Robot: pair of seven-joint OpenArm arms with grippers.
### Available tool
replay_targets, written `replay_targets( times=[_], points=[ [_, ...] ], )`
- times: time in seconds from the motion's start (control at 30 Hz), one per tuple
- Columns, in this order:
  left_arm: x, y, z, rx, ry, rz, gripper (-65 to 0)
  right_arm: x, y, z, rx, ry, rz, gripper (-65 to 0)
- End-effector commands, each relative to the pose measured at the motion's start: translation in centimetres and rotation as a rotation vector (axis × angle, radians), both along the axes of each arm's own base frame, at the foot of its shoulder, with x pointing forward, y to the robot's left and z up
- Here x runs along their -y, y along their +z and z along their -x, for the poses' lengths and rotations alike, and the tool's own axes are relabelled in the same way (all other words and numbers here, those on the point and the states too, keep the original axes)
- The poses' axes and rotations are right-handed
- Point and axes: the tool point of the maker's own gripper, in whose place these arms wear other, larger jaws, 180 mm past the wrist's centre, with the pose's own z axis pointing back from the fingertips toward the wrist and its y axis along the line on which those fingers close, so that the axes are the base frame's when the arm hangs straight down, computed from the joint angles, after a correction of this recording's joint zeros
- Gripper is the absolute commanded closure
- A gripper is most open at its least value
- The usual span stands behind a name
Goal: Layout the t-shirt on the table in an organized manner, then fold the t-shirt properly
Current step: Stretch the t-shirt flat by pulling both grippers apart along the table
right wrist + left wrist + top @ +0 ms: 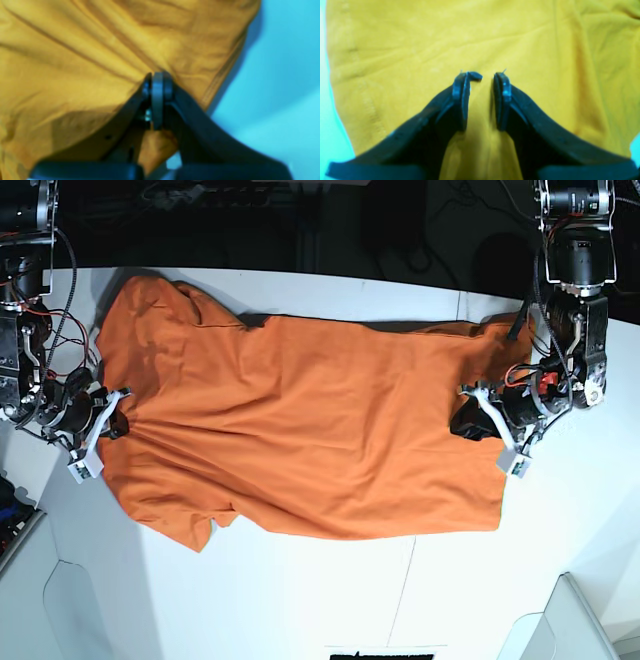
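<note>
We see the shirt (300, 430) spread across the table (300, 600). Our right jaws (157, 77) pinch a bunch at its edge; our left jaws (488, 77) stand spread above cloth. Soft, light fabric: grip hems or corners, it'll wrinkle.

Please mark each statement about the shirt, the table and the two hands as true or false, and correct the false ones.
1. The shirt lies spread across the table. True.
2. The right hand is open and clear of the cloth. False: it is shut on the shirt, which bunches into its tips.
3. The left hand has a gap between its fingers, above the shirt. True.
4. The shirt is folded in half. False: it lies unfolded, in one wrinkled layer.
5. The two hands are at opposite ends of the shirt. True.
</note>
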Motion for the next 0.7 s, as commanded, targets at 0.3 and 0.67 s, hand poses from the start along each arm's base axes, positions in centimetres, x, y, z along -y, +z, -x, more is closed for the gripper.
replay_targets(
  times=[0.3, 0.67],
  points=[
    [2.0, 3.5, -4.1, 0.104, -0.109, -0.070, -18.2, 5.2, 3.0, -1.4, 0.068, -0.137, 0.045, 0.0],
    [-0.1, 10.1, -2.5, 0.144, -0.095, 0.087, -24.3, 7.5, 8.6, 0.4, 0.154, -0.282, -0.249, 0.0]
  ],
)
